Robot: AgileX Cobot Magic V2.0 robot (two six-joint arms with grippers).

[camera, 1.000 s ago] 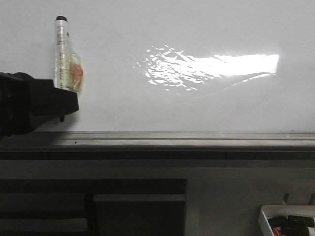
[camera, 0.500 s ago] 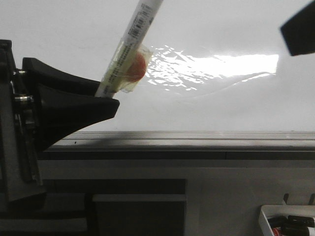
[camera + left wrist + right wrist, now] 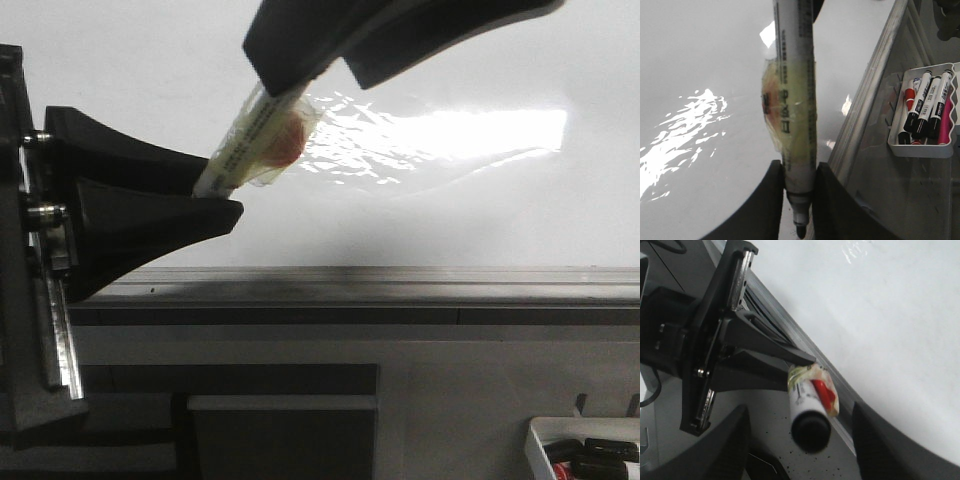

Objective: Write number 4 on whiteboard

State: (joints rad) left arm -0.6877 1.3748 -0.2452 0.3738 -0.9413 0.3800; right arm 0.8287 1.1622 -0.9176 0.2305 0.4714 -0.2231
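The glossy whiteboard lies blank under glare. The left claw is clamped on a taped marker; the right claw, spread apart, straddles its cap end.

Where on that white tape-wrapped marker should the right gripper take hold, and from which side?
Probably the bare capped end of the white tape-wrapped marker, beyond the yellowish tape. The left gripper already clamps the tip end, and the barrel slants up to the right, so the open right gripper best closes across the free end, fingers straddling it.
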